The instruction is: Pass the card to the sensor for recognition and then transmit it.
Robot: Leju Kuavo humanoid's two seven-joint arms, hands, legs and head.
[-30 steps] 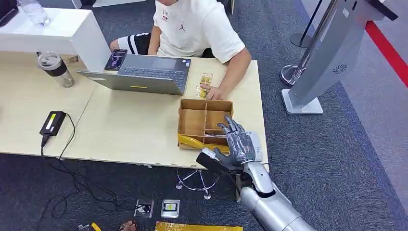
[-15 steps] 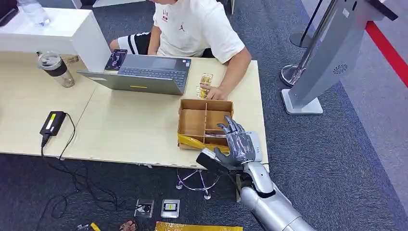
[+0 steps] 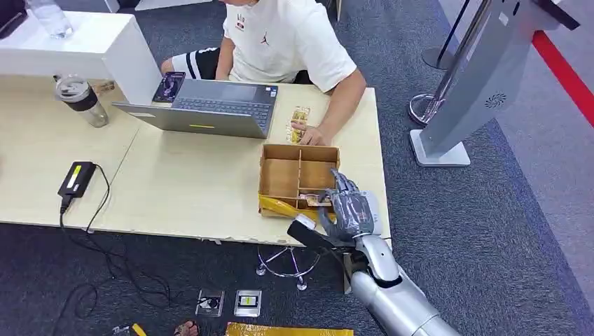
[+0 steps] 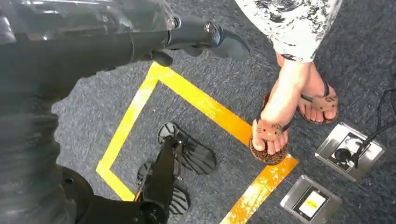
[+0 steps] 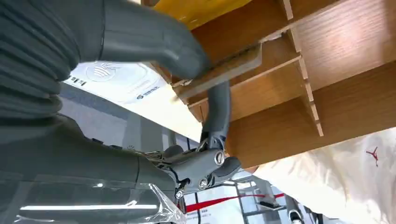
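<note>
Right hand [image 3: 348, 210]: reaching into the wooden box [image 3: 298, 176] at the desk's [image 3: 182, 182] near-right edge.
Grip: pinching a card [image 5: 219, 72].
Left hand: open and empty.

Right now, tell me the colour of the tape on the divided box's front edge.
Yellow tape along the wooden box's near edge, clearest in the head view.

A pale cream bench [image 3: 189, 189] is seen on dark grey-blue carpet [image 3: 476, 231]. The divided box [image 3: 280, 176] is brown wood, edged with yellow tape [image 3: 277, 207] at its 6 o'clock side. The right robot hand [image 3: 348, 210] is coloured grey, on a silver arm [image 3: 396, 297]. A grey laptop [image 3: 210, 108] lies at 11 o'clock from the box. A white shirt [image 3: 280, 38] is worn by the person. Yellow floor tape [image 4: 205, 105] and leopard-patterned sandals [image 4: 268, 140] are shown in the left wrist view. A red stripe [image 3: 564, 73] crosses the floor at 2 o'clock.
</note>
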